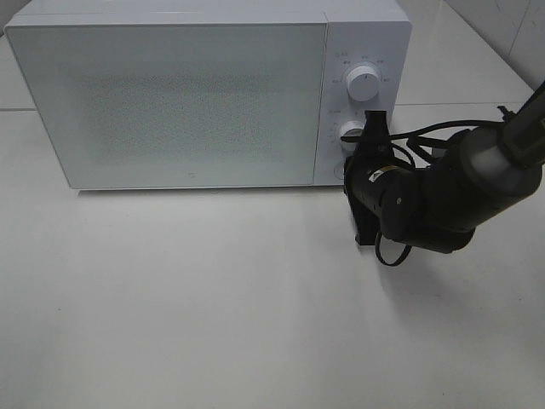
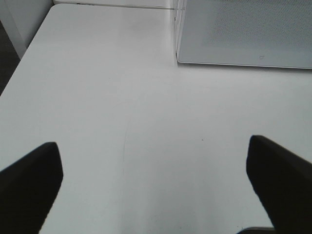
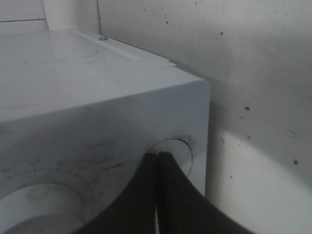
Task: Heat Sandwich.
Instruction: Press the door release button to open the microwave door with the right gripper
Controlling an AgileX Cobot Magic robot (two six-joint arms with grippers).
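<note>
- Not showing the sandwich in any of the three views; cannot tell where it is lying.
- Standing at the back of the counter: a white microwave, with its door sitting flush and closed, frosted and speckled, hiding whatever is behind it.
- Carrying a control panel on the right of the door, with an upper knob and a lower knob one above the other.
- Reaching in from the right of the high view: the right end effector, turned on its side and pointing at the bottom of that panel, just under the lower knob.
- Pinching the right end effector's fingers fully together, holding nothing, with the tips sitting at a round button near the panel's corner; cannot tell whether they are pressing it or only meeting it.
- Trailing a black cable in loops from the right arm, above the counter.
- Hanging over bare counter to the left of the microwave's front corner: the left end effector, seen only in its own wrist view.
- Spreading its two dark fingers wide apart, with nothing between them.
- Underlying the scene: a pale counter flecked with dark specks, stretching beneath the microwave.
</note>
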